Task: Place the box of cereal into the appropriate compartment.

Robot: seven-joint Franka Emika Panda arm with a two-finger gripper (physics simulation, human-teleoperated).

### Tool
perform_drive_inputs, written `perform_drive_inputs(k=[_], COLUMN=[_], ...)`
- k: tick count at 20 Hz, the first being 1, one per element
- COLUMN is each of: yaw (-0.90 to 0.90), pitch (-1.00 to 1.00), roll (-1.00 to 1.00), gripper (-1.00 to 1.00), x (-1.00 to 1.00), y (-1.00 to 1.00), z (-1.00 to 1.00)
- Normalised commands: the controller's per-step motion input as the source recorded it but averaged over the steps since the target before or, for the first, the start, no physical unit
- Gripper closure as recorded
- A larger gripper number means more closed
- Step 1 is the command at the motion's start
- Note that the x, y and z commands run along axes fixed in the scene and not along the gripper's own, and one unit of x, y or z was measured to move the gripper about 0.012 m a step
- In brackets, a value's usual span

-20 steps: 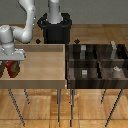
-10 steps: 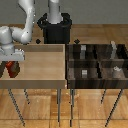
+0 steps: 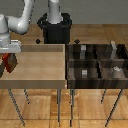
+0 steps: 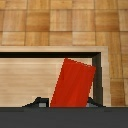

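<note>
Red cereal box [image 3: 9, 62] — tilted, above light tray's edge; tall-block cell [image 3: 114, 52] opposite.

Support: wooden plank floor [image 3: 100, 30], pale brown, seen in both views.

Standing on it:
- Light wooden tray [image 3: 35, 67], undivided, on thin metal legs, at the exterior view's left.
- Dark-brown striped four-cell bin [image 3: 97, 62], likewise on thin legs, just beside the tray at the exterior view's right.
- Black robot base [image 3: 56, 29], far side, behind the tray.

Wood parquet floor [image 3: 100, 17] in warm tan squares, also visible in wrist view [image 4: 60, 20]. Two tables on thin grey metal legs [image 3: 61, 107] standing side by side. Black round pedestal [image 3: 56, 31] behind them. Even flat light, plain grey wall behind, no windows seen.
</note>
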Motion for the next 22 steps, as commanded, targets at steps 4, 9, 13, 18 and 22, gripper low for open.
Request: perform_drive_inputs(k=[4, 9, 13, 18, 22], yaw=[0.0, 0.0, 0.0, 0.0, 0.0], pitch=[0.0, 0.0, 0.0, 0.0, 0.0], roll=[0.0, 0.0, 0.0, 0.0, 0.0], gripper=[1.0, 1.0, 1.0, 1.0, 1.0], x=[0.0, 0.0, 0.0, 0.0, 0.0], y=[0.0, 0.0, 0.25, 0.8, 1.0], z=[1.0, 1.0, 1.0, 0.0, 0.0])
